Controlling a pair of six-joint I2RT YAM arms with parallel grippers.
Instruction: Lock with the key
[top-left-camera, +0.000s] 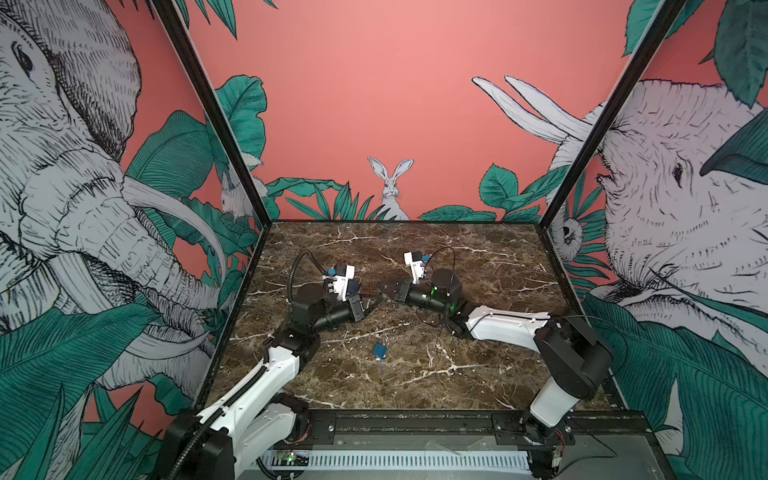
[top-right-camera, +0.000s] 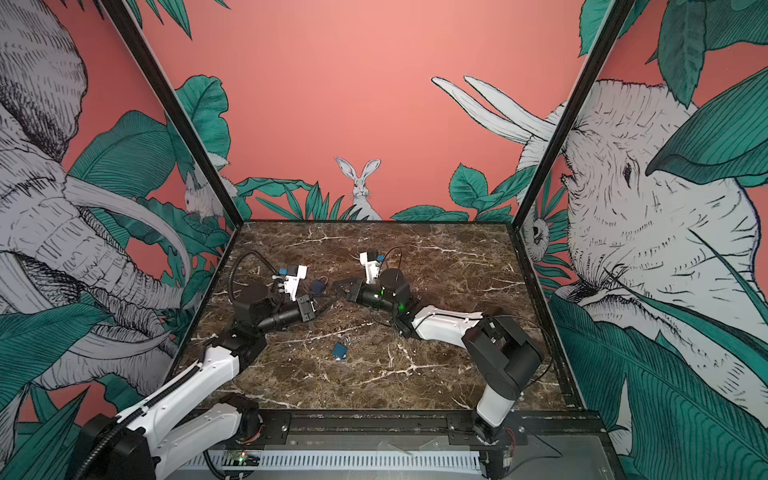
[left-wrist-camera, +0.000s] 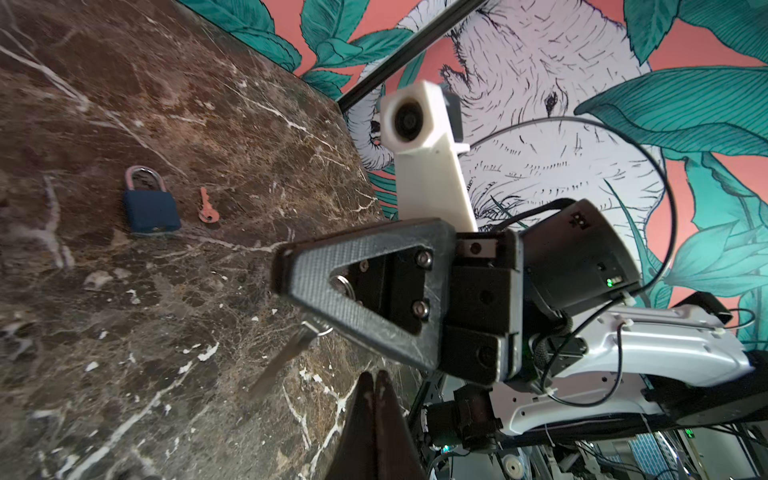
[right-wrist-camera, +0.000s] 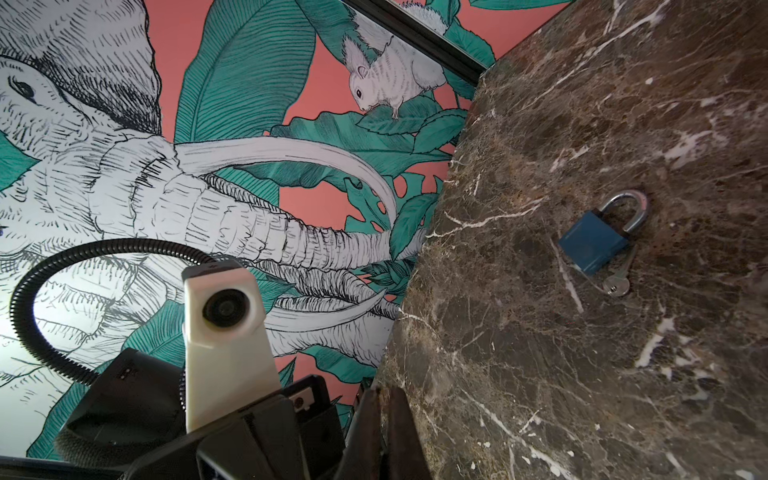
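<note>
Key's picked up, lock's right there

Marble bench (top-left-camera: 478, 374), both arms meeting in the middle. The left end effector (left-wrist-camera: 374, 386) is pinched closed on nothing and the right end effector (left-wrist-camera: 284, 270) is clamped tight too. The dark blue padlock (top-right-camera: 318, 287) lies flat just beside the right tip, toward the left arm's side. Its long axis runs roughly front to back, shackle toward the back wall — keyhole end probably faces the arms. Pinched in the right one: a silver key (left-wrist-camera: 286, 357), blade poking past the tips.

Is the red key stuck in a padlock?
No, the red key lies flat on the table beside the dark padlock, not touching it.
</note>
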